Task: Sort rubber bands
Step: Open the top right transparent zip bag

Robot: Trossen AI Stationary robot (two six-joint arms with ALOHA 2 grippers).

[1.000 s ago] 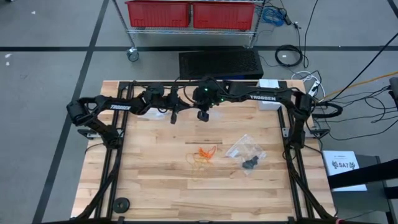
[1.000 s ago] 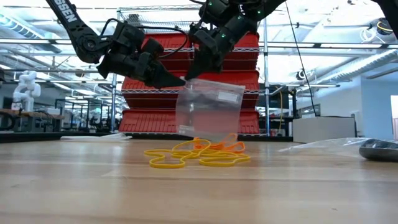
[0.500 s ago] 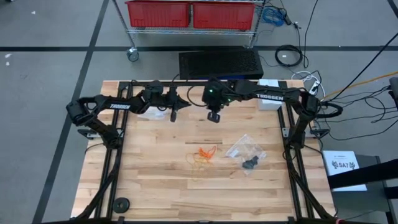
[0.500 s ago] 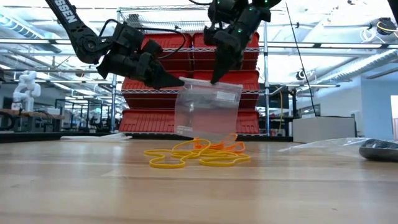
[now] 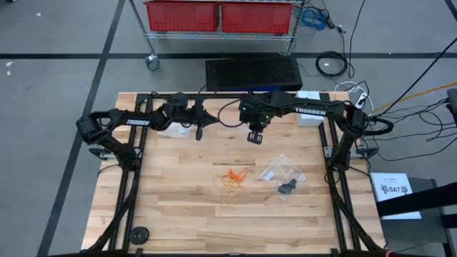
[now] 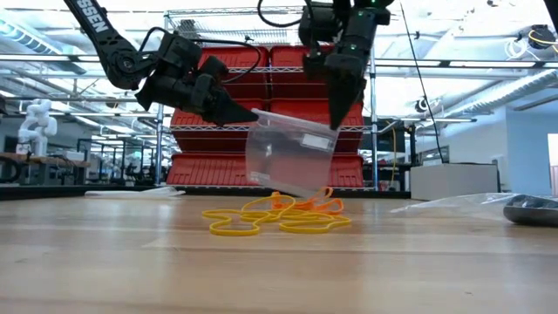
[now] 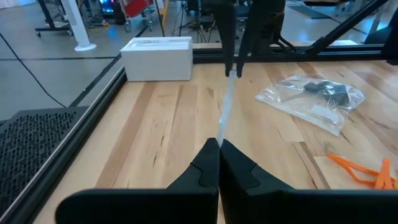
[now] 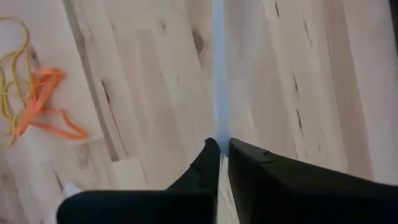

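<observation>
— Rightward the right tool (image 6: 336,122) has gone since a second ago, from beside the left tool (image 6: 253,112) out to the bag's (image 6: 288,161) far top corner; the bag's top edge now stretches between them, sloping down toward the right one.

— Are both clenched?

— Yes. Each wrist view shows the fingers pinched on the thin edge of that clear bag, one tool at each end, above the back of the bench (image 5: 178,214).

— Where are the bands?

— The loose bands (image 5: 232,179), orange and yellow, lie in a small tangle on the bench near its middle, in front of the held bag. A second bag (image 5: 282,173) with dark pieces inside lies just to their right, apart from them.

— So which way from the tools?

— Toward the bench's front edge and below. The low view puts the tangle just in front of the hanging bag. In the high view it sits a bit nearer the right tool than the left, though neither is close.

— And next?

— My guess is the mouth needs parting before any band goes in.
</observation>
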